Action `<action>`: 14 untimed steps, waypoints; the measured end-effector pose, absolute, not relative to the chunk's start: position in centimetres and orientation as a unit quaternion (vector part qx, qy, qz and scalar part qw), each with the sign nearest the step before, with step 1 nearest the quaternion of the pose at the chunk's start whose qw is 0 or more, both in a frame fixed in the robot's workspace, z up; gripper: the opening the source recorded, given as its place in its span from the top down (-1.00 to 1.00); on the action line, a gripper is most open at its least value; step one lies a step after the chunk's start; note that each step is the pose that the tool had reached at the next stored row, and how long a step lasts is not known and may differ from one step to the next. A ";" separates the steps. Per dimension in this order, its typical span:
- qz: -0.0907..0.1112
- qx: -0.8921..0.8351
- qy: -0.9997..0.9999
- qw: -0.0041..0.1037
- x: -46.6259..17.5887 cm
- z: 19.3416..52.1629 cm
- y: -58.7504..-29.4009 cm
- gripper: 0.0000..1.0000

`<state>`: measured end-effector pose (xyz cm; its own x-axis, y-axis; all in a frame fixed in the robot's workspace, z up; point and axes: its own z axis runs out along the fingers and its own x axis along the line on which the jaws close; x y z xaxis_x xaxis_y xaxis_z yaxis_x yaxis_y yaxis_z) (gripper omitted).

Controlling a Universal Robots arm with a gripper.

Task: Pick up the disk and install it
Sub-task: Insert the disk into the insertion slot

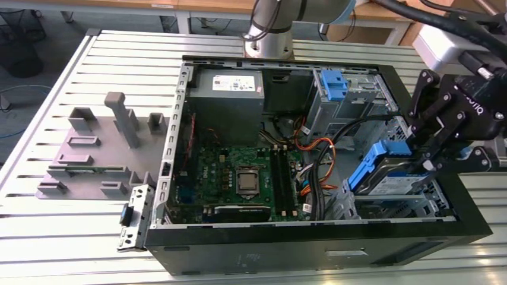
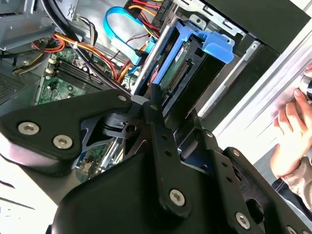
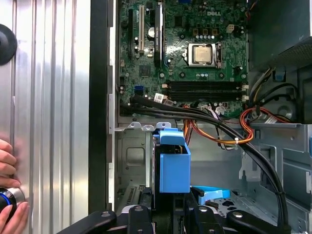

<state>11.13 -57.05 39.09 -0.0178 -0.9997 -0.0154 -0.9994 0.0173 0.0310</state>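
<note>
The disk, a silver drive in a blue carrier bracket, stands tilted on edge over the metal drive cage at the case's front corner, on the exterior view's right. My gripper reaches down from the exterior view's right and is shut on the disk's upper part. In the second wrist view the disk shows its connector edge and blue tab just beyond my gripper. In the first wrist view the blue carrier of the disk rises between the black fingers.
The open black case holds a green motherboard, a grey power supply, a tall blue latch and loose cables. A grey fixture lies on the exterior view's left. A person's hand rests outside the case wall.
</note>
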 end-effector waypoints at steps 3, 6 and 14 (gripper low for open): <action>-0.016 0.701 -0.713 0.005 11.1 38.6 -57.1 0.30; -0.016 0.701 -0.713 0.005 11.1 38.0 -57.2 0.30; -0.016 0.701 -0.713 0.005 11.1 36.5 -57.4 0.30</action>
